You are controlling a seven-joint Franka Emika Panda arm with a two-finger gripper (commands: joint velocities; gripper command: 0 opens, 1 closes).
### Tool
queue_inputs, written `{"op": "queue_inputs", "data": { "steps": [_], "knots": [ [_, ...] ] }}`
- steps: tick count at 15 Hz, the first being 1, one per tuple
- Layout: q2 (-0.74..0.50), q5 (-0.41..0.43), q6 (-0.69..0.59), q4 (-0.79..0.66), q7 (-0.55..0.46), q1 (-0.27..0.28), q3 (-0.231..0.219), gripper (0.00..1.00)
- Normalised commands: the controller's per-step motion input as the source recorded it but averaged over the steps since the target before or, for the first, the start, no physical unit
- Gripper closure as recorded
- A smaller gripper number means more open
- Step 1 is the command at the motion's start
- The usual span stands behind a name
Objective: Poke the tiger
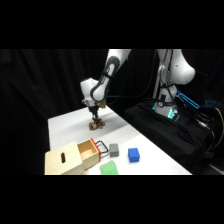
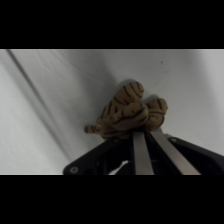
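The tiger (image 2: 127, 110) is a small tan toy with dark stripes, lying on the white table (image 2: 50, 100). In the wrist view my gripper (image 2: 145, 132) has its two metal fingers (image 2: 139, 150) slightly apart, and their tips hold the toy between them. From the side, the gripper (image 1: 94, 120) comes straight down onto the tiger (image 1: 97, 125) at the far part of the table (image 1: 70, 125).
A tan wooden box (image 1: 70, 159) with an open compartment stands at the table's front left. Beside it are a grey block (image 1: 114, 149), a blue cube (image 1: 133, 154) and a green block (image 1: 109, 168). Dark equipment fills the right side.
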Motion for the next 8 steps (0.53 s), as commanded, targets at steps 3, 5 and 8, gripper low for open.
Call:
{"op": "queue_inputs", "data": {
  "steps": [3, 5, 8],
  "knots": [
    [0.07, 0.051, 0.03, 0.11, -0.06, -0.087, 0.062, 0.91],
    [-0.29, -0.041, -0.15, -0.05, 0.02, -0.025, -0.033, 0.91],
    [-0.57, -0.080, -0.23, -0.21, 0.01, 0.003, -0.052, 0.92]
  ]
}}
